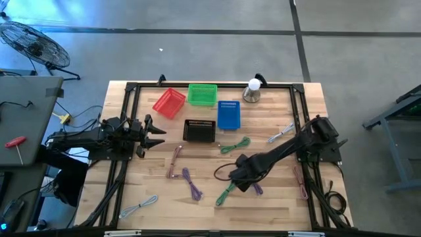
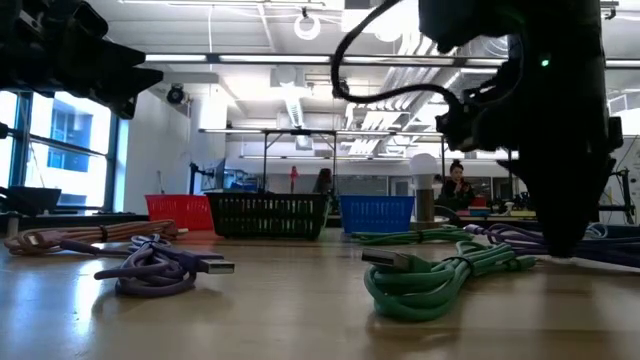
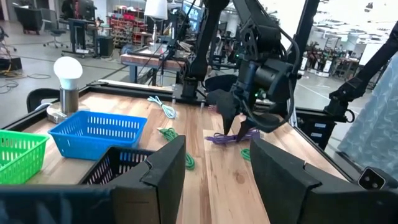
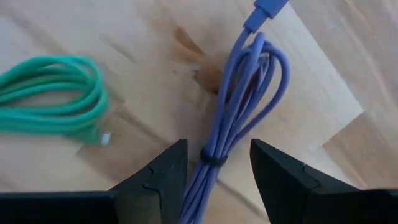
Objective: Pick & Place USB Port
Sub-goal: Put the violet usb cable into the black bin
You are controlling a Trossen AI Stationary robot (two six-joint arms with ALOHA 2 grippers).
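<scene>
I take the table [image 1: 276,204] as my landmark: everything I work with lies on its wooden top, inside the black frame. My right arm reaches in from the table's right edge toward the middle of the near half, and my right gripper [image 4: 214,177] hangs low over a purple cable [image 4: 239,106], fingers spread apart, one on each side of the bundle near its black tie. Nothing is pinched yet; I judge this to be the reach-and-align step of the pick. The next move calls for a short drop to the wood and a squeeze across the bundled strands, squarely enough that the loops do not slip out sideways, then a lift and a carry to a basket.

My left gripper [image 3: 211,168] waits at the table's left edge, fingers apart and holding nothing.

Toward the far side of the table stand four baskets: a black basket [image 1: 198,131] nearest the middle, a blue basket [image 1: 228,114] beside it, a green basket [image 1: 202,94] farther back and a red basket [image 1: 169,103] to its left. All four look empty from above.

A green cable [image 4: 53,102] lies just beside the purple one, apart from it. A lamp [image 1: 252,89] stands at the table's far edge.
</scene>
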